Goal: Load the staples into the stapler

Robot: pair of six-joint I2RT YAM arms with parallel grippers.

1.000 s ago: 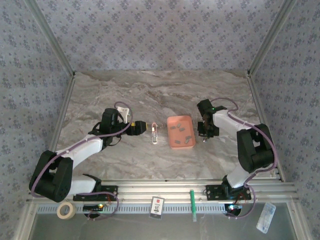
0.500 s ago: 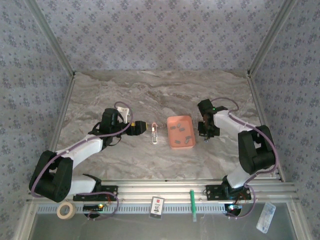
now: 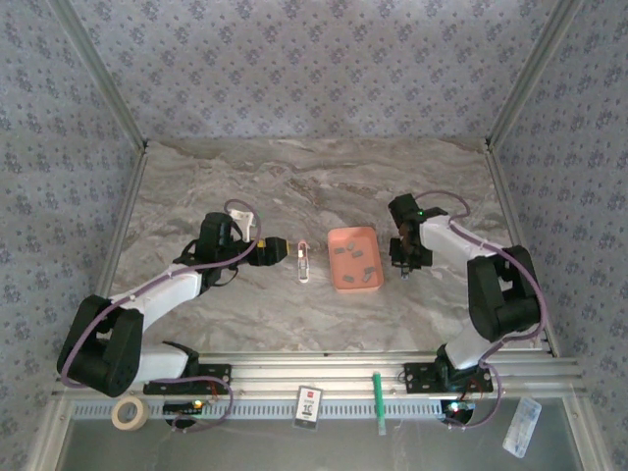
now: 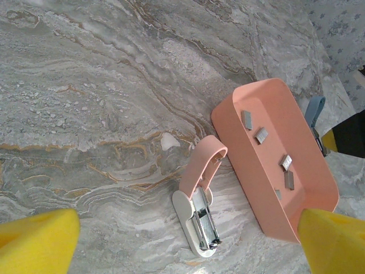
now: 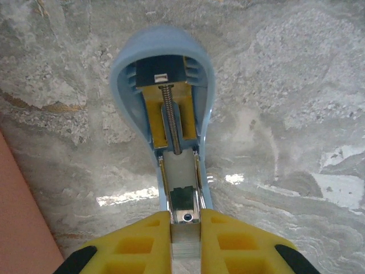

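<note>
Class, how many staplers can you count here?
2. A pink stapler lies open just left of the salmon tray; a pale-blue stapler sits under the right gripper, right of that tray. None seems hidden.

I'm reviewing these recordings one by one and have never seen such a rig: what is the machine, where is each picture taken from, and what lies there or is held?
These are two robot arms bolted at the near edge of a table, each ending in a two-finger pincer. One picture looks down from above and behind them; the other two come from cameras on the wrists. On the table lie a pink tray with small grey staples in it and, beside it, a pink stapler hinged open. The left pincer is open and empty, close to that stapler. The right pincer is shut on a strip of staples above a blue stapler, also opened, on the tray's other side.
</note>
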